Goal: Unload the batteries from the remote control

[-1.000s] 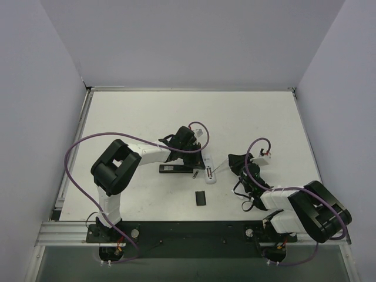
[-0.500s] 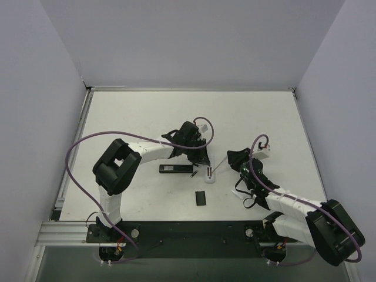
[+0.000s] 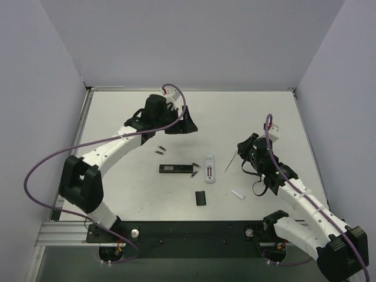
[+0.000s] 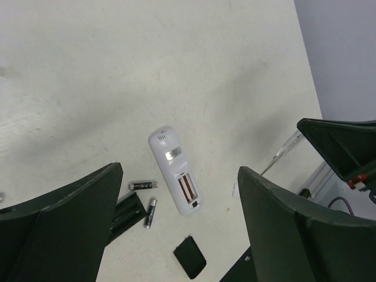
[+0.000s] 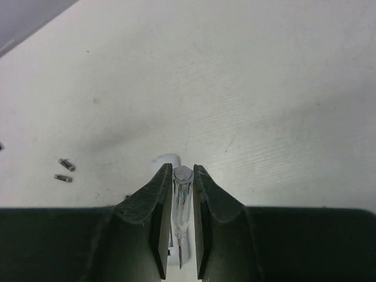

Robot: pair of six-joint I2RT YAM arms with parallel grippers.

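Note:
The white remote control lies back-up near the table's middle, its battery bay showing empty. Two batteries lie just left of it, one crosswise and one lengthwise, at the end of a black remote. My left gripper hangs open high above them, holding nothing. To the right, my right gripper is shut on a clear thin stick that points down toward the white remote.
A flat black cover lies nearer the arms. A small white piece lies to its right. Two more tiny dark cylinders sit behind the black remote. Walls enclose the table on three sides.
My left gripper has opened and risen away to the back left, uncovering the remotes and the batteries. My right arm has risen with the stick.

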